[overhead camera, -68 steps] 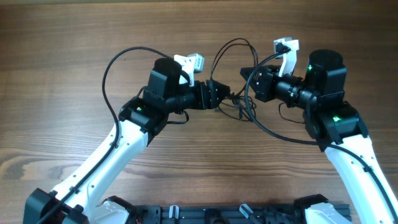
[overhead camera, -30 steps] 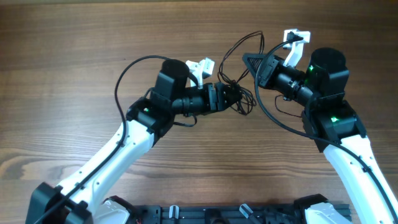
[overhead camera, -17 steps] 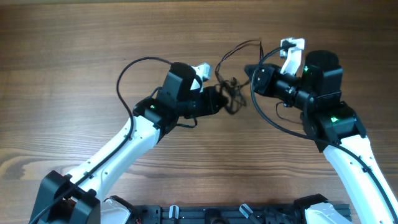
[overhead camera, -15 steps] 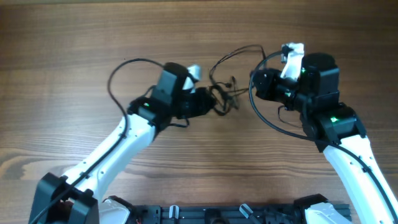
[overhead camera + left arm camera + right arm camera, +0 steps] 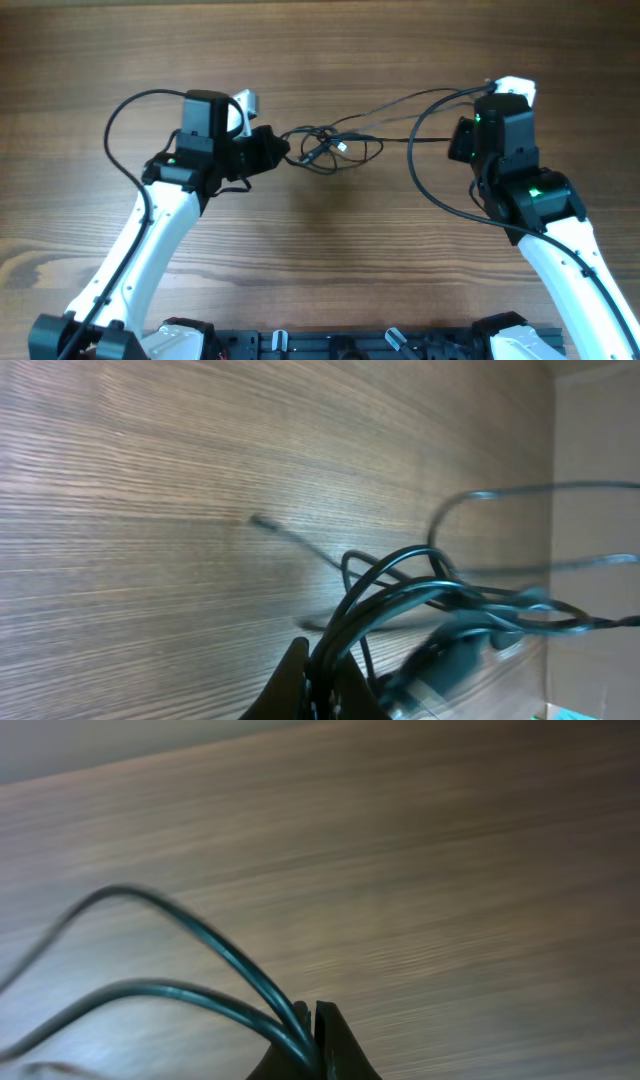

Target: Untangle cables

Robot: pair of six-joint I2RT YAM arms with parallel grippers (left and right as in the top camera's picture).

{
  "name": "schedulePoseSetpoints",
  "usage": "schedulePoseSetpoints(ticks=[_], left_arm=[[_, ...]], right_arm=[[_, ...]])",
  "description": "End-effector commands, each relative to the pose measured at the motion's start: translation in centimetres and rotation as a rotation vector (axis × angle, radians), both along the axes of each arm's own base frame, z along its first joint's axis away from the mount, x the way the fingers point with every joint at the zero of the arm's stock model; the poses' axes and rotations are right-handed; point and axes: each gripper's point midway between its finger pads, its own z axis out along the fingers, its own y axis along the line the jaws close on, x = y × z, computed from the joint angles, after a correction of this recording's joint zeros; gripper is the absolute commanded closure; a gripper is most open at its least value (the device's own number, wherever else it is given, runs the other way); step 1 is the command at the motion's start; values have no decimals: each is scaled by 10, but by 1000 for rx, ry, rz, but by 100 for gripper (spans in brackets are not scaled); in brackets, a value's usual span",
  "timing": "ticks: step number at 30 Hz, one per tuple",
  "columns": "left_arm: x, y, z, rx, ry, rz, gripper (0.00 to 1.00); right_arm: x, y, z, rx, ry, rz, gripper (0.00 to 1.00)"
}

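Left gripper (image 5: 322,678): upper left of the overhead view; jaws pinched tight on a gathered bundle.
Cables (image 5: 330,146): strung across the upper middle; knot sat just beside the left jaws, strands ran taut rightward.
Right gripper (image 5: 312,1038): upper right; jaws nipped shut on two strands.
Risk: knot probably cinched tighter by more outward pull; thin strands might have slipped the right pinch; plug ends might have snagged in loops.
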Motion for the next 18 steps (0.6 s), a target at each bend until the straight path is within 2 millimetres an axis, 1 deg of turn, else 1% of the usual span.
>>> schedulePoseSetpoints(ticks=[1,4,5,6,8,9,11,13,14,15,16,18], left_arm=[[21,75,10,181,-83,243,96],[23,101,35,196,-160,323,96],[22,107,44,187,-185,343,96],[20,107,54,163,-210,339,96],[15,97,67,107,-239,297,96],[11,88,73,68,-247,259,96],[7,77,75,27,-242,212,96],[3,69,72,13,-221,184,96],[0,65,68,15,-205,171,96],[-3,60,65,26,-197,144,90],[-7,56,61,46,-196,109,81],[-12,50,56,73,-193,59,69]], right_arm=[[-15,-76,36,-331,-54,-303,96],[-14,-83,37,-331,-50,-310,96],[-10,-79,32,-290,-43,-272,96],[-6,-70,25,-238,-30,-215,96],[0,-54,13,-134,-3,-111,96],[2,-49,9,-86,3,-73,96],[4,-44,4,-11,13,-28,96],[3,-43,1,33,25,-6,95],[2,-39,-1,54,35,31,89],[1,-32,-1,73,39,83,76],[1,-22,0,83,41,153,68],[-1,-2,4,101,36,288,58]])
